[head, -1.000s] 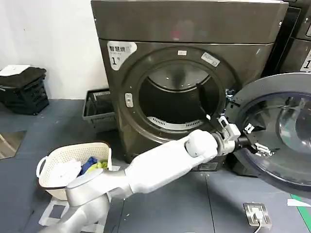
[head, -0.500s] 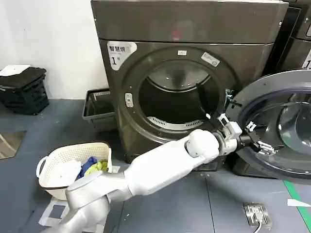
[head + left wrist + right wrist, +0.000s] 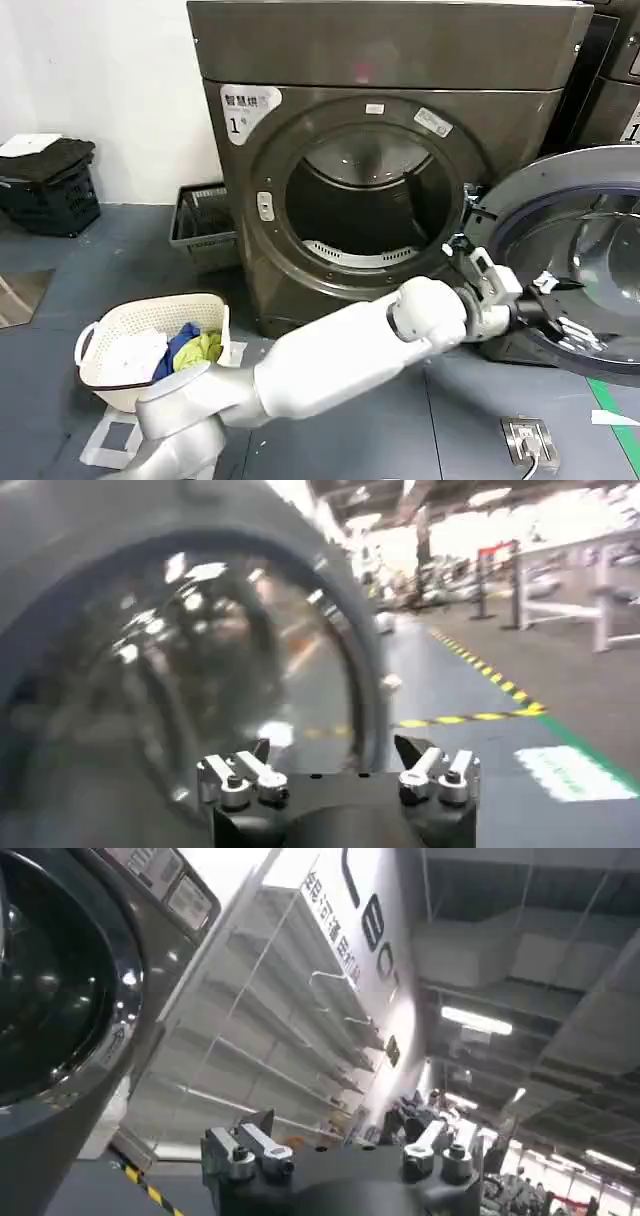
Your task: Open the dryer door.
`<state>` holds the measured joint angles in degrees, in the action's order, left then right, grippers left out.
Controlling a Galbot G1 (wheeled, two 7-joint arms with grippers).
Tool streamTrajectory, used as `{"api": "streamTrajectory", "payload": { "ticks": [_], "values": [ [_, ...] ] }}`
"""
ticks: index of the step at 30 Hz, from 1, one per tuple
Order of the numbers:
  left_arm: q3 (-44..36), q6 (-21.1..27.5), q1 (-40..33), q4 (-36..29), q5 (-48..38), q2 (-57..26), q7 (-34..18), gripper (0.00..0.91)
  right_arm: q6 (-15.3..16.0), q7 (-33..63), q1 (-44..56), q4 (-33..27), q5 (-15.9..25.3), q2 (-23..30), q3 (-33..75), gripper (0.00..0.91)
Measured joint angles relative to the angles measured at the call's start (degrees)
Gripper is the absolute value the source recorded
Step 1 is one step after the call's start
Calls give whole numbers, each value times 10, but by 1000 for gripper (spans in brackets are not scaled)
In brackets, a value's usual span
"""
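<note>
The dark grey-brown dryer point(image 3: 300, 70) marked "1" stands with its drum mouth point(image 3: 360, 205) uncovered. The dryer door point(image 3: 515, 195) hangs swung out to the right, its inner side and tinted glass facing me. My left arm reaches across the front of the machine, and my left gripper point(image 3: 567, 308) is open against the door's inner face, holding nothing. In the left wrist view the left gripper point(image 3: 335, 750) points at the door's glass point(image 3: 150, 680) and grey rim. My right gripper point(image 3: 335, 1123) is open and empty, held off to the side.
A cream laundry basket point(image 3: 110, 385) with clothes sits on the floor at the front left. A grey crate point(image 3: 200, 240) stands beside the dryer, with a black crate point(image 3: 50, 190) further left. A neighbouring machine point(image 3: 60, 978) and a floor socket point(image 3: 527, 440) are on the right.
My left gripper has moved right and slightly down along the door's inner face. The door has swung a little wider.
</note>
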<state>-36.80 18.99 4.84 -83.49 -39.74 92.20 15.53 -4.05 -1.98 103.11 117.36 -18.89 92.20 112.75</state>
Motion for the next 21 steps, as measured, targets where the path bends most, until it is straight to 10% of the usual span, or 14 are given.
{"api": "streamTrajectory", "payload": {
  "ticks": [21],
  "values": [
    [47, -3, 61, -231, -20, -211, 15, 907, -5, 1, -17, -54, 24, 0, -30, 907]
  ]
}}
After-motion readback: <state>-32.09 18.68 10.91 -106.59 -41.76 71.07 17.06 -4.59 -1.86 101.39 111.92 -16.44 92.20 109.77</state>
